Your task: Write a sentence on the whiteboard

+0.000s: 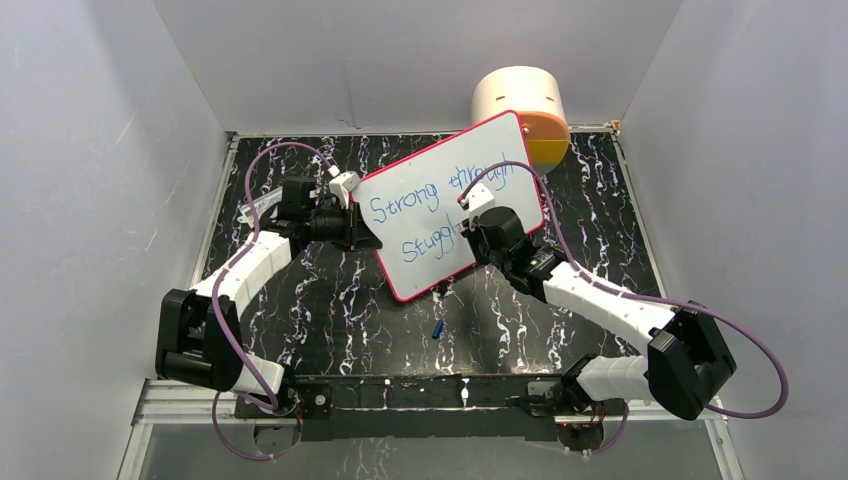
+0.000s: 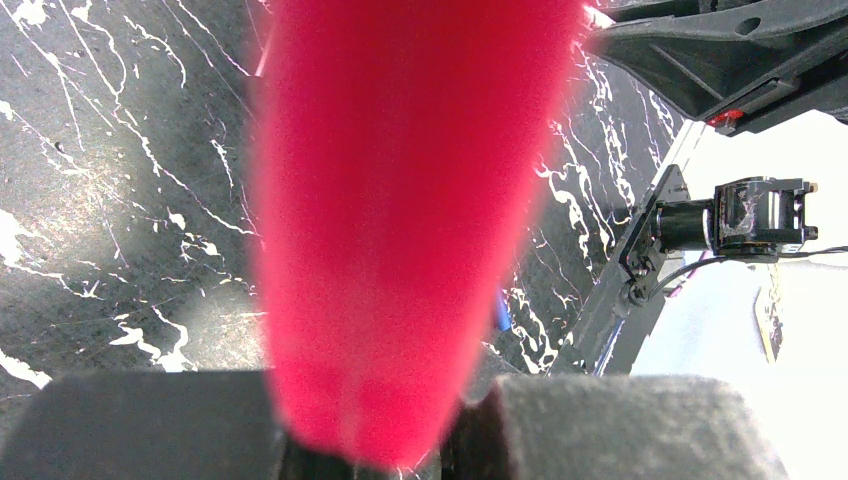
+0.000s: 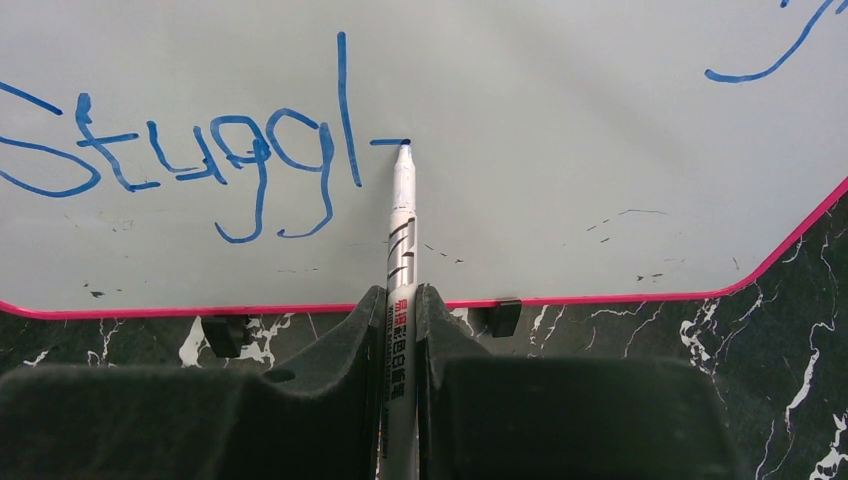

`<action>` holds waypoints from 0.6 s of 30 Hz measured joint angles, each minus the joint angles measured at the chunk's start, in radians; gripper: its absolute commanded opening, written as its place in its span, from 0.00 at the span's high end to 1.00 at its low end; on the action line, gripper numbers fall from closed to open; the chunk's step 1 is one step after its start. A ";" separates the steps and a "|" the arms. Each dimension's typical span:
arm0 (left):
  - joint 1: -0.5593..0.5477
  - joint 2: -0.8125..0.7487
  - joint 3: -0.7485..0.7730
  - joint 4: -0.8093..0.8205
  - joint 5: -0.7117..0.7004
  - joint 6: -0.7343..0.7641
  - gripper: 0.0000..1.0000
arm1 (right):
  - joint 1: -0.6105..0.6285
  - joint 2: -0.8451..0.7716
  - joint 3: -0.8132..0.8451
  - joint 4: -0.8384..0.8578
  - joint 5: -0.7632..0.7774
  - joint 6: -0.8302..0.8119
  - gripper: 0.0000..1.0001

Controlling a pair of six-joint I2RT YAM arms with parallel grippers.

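Two arms and one board, listed left to right. Left gripper: fingers pinching the pink-red frame at the left edge of the whiteboard; in the left wrist view that frame is a red blur between the pads. Whiteboard: set askew on the black marbled table, mid-scene between both grippers, its far right corner overlapping a cream cylinder in the top view. Sentence: blue lettering in two lines, "Strong through" above, "Stuggl" and a short dash below. Marker: white barrel, tip touching the board at the dash's right end. Right gripper: fingers clamped on the marker barrel, above the board's near edge. Small blue item: on the table just beside the board's near edge, too small to identify
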 measured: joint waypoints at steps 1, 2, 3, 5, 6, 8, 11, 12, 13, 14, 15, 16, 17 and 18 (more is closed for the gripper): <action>0.000 0.000 0.000 0.000 0.000 0.000 1.00 | 0.000 0.000 0.000 0.000 0.001 0.000 1.00; 0.000 0.000 0.000 0.000 0.000 0.000 1.00 | 0.000 0.000 0.000 0.000 0.003 0.000 1.00; 0.000 0.000 0.000 0.000 0.000 0.000 1.00 | -0.001 0.001 0.000 0.000 0.005 0.000 1.00; 0.000 0.000 0.000 0.000 0.000 0.000 1.00 | -0.001 0.003 0.000 0.000 0.007 0.000 1.00; 0.000 0.000 0.000 0.000 0.000 0.000 1.00 | -0.001 0.003 0.000 0.000 0.009 0.000 1.00; 0.000 0.000 0.000 0.000 0.000 0.000 1.00 | -0.001 0.003 0.000 0.000 0.014 0.000 1.00; 0.000 0.000 0.000 0.000 0.000 0.000 1.00 | -0.001 0.004 0.001 0.000 0.021 -0.001 1.00; 0.000 0.000 0.000 0.000 0.000 0.000 1.00 | -0.001 0.004 0.001 0.000 0.023 -0.001 1.00; -0.001 0.000 0.000 0.000 0.000 0.000 1.00 | -0.001 0.004 0.002 0.000 0.023 -0.001 1.00; -0.001 0.000 0.000 0.000 0.000 0.000 1.00 | -0.002 0.005 0.003 0.002 0.024 -0.001 1.00; -0.001 0.000 0.000 0.000 0.000 0.000 1.00 | -0.002 0.005 0.005 0.002 0.026 -0.001 1.00; -0.001 0.000 0.000 0.000 0.000 0.000 1.00 | -0.003 0.005 0.006 0.004 0.027 -0.002 1.00; -0.001 0.000 0.000 0.000 0.000 0.000 1.00 | -0.004 0.005 0.007 0.005 0.027 -0.002 1.00; -0.001 0.000 0.000 0.000 0.000 0.000 1.00 | -0.005 0.005 0.008 0.005 0.027 -0.002 1.00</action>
